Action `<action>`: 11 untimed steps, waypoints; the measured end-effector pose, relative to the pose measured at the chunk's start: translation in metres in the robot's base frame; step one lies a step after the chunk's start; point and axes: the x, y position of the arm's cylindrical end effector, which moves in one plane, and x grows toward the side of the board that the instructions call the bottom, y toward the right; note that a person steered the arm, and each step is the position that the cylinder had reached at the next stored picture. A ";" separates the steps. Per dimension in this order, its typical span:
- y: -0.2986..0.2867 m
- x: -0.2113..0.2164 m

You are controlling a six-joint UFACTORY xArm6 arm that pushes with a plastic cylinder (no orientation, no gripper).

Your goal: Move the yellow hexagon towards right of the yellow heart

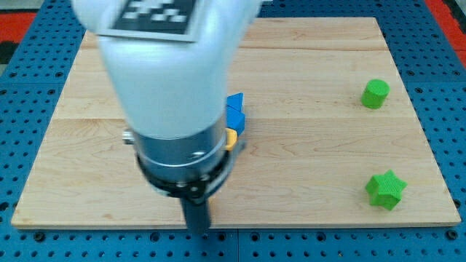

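Observation:
The arm's white and dark body covers the left middle of the wooden board (313, 145). Only a small piece of one yellow block (231, 138) shows at the arm's right edge; its shape cannot be made out. No other yellow block is in sight, so I cannot tell the hexagon from the heart. My tip (196, 228) is at the board's bottom edge, below and left of that yellow piece and apart from it.
Two blue blocks (234, 113) sit close together just above the yellow piece, partly hidden by the arm. A green cylinder-like block (376, 94) is at the right, and a green star (385, 190) is at the lower right.

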 end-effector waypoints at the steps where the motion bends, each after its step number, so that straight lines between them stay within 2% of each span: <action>1: -0.064 0.000; 2: -0.072 -0.015; 3: -0.011 -0.031; 4: 0.003 -0.005; 5: 0.016 -0.001; 8: 0.025 -0.023; 10: 0.045 -0.063; 11: 0.078 -0.085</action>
